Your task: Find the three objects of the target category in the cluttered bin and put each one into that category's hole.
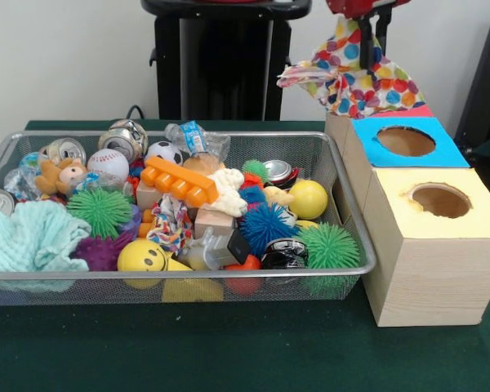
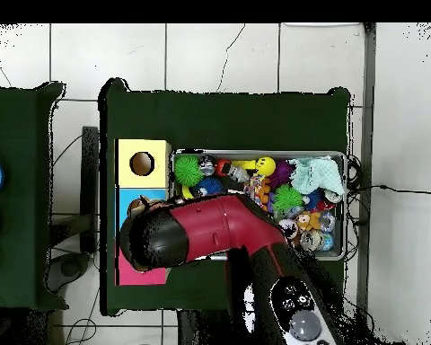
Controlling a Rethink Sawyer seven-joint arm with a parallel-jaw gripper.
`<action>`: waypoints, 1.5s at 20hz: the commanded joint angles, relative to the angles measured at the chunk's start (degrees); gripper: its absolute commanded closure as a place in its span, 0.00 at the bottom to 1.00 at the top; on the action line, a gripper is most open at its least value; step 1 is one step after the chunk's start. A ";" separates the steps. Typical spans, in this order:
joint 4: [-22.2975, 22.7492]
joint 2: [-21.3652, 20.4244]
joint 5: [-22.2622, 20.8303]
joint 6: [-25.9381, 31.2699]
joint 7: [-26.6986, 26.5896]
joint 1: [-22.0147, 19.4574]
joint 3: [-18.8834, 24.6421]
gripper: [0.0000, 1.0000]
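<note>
I see the table with its green cover, and on it the wire bin at the left and the row of boxes at the right, just beside the bin's right wall. The arm reaches over the far end of that row in the overhead view and hides it there.

The gripper is at the top of the front view, clenched on a dotted cloth that hangs above the far box, the one with a pink top. I judge that the step in hand is the drop: the cloth is out of the bin and held over the holes. The pink box's hole is hidden behind the cloth, so I cannot tell if the cloth is centred on it. The next move calls for shifting right first, then lowering and letting go only when the loose corners are inside the rim.

The blue hole and the yellow hole are open and nearer to the camera. A light green cloth lies at the bin's near left corner, maybe a next target. Above the boxes there is free room; the bin's right wall is close.
</note>
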 commanded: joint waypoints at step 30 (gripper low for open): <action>-0.98 5.30 12.88 -6.94 21.33 15.94 -17.89 1.00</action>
